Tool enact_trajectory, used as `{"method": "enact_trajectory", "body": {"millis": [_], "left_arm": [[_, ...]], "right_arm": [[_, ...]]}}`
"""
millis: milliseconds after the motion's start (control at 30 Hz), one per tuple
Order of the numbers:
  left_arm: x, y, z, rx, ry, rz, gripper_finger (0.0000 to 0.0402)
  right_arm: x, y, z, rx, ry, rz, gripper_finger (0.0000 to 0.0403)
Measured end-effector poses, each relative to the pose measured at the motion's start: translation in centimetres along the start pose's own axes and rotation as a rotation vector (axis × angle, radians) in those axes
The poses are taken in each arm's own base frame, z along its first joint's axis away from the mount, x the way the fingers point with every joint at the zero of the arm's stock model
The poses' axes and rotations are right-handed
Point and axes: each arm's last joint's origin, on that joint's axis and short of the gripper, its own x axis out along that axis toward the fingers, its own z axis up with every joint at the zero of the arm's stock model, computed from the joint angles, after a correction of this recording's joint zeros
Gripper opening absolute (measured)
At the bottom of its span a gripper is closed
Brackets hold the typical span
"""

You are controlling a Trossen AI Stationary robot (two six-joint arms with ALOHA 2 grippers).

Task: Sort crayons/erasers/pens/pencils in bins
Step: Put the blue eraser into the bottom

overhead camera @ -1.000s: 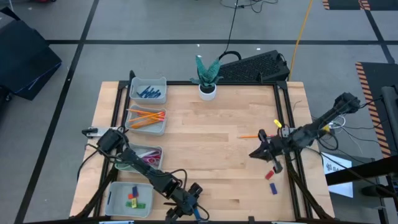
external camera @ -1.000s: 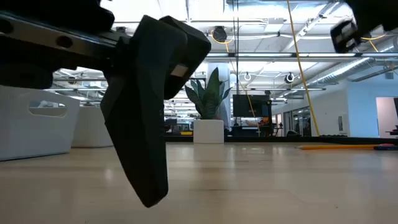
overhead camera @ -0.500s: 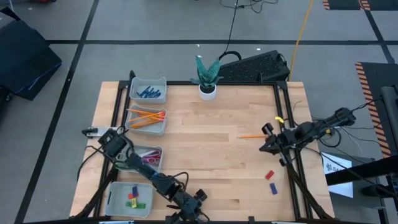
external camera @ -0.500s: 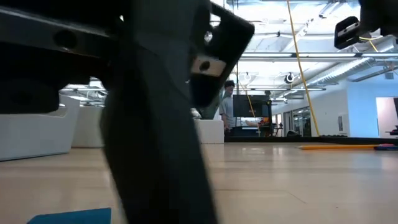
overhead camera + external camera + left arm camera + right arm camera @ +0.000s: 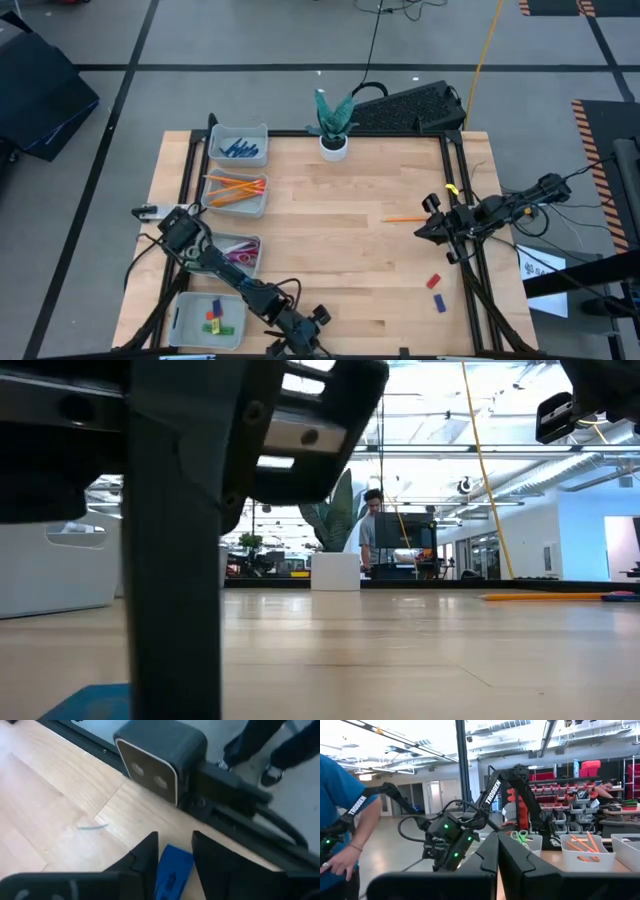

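Blue eraser (image 5: 171, 870) lies between the left gripper's (image 5: 173, 851) parted jaws.

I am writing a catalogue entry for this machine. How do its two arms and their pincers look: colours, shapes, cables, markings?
Both arms are dark, almost black, built of slim jointed segments. The left pincer has two flat, matte black fingers with angled tips. The right pincer has the same black fingers. Black cables loop beside the left arm and trail from the right arm. No markings can be read on these two arms.
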Motion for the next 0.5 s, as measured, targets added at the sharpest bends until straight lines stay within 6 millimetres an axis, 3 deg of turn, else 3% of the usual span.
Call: {"method": "enact_trajectory", "body": {"millis": [300, 500], "left_arm": [[-1.2, -0.1, 0.2, 0.129, 0.046, -0.028, 0.0195], [-1.5, -0.1, 0.4, 0.131, 0.052, -0.035, 0.0189]], "right_arm": [[0.0, 0.0, 0.0, 0.0, 0.0, 0.0, 0.0002], [0.0, 0.0, 0.0, 0.001, -0.001, 0.0, 0.0002]]}}
